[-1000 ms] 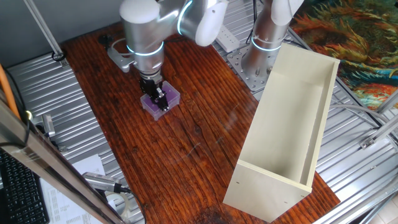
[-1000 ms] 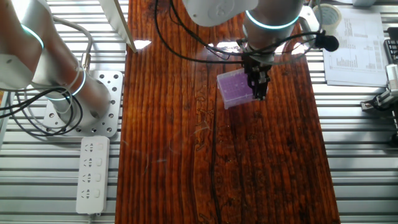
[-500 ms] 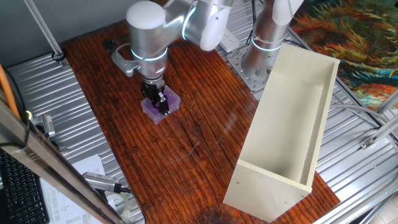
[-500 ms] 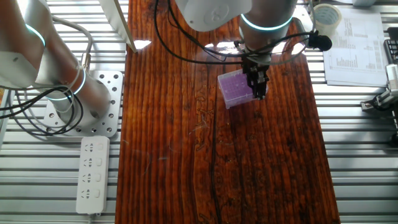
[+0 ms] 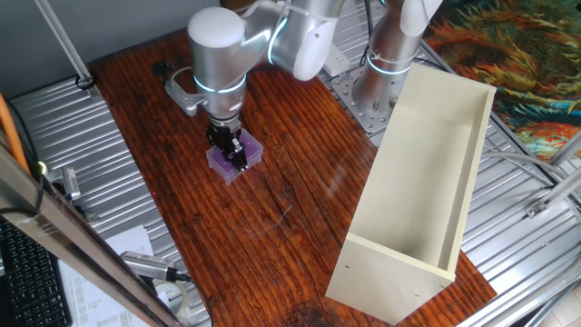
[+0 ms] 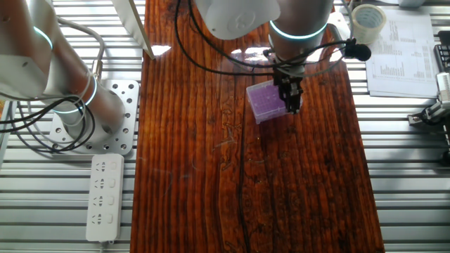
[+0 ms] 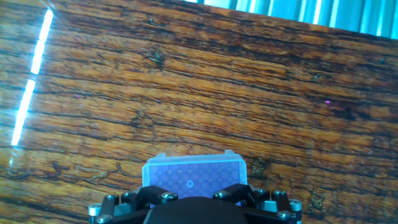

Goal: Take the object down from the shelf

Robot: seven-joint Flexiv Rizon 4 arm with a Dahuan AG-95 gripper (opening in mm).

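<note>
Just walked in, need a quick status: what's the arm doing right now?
The arm's gripper is down on the small purple box, its fingers at the box's edge on the wooden table, well away from the cream shelf. The shelf lies along one side of the table with its open face up and nothing in it. The box looks to be at or near the tabletop; whether the fingers are clamped on it is unclear.

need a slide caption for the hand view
Tool over the purple box, wooden table beyond.
</note>
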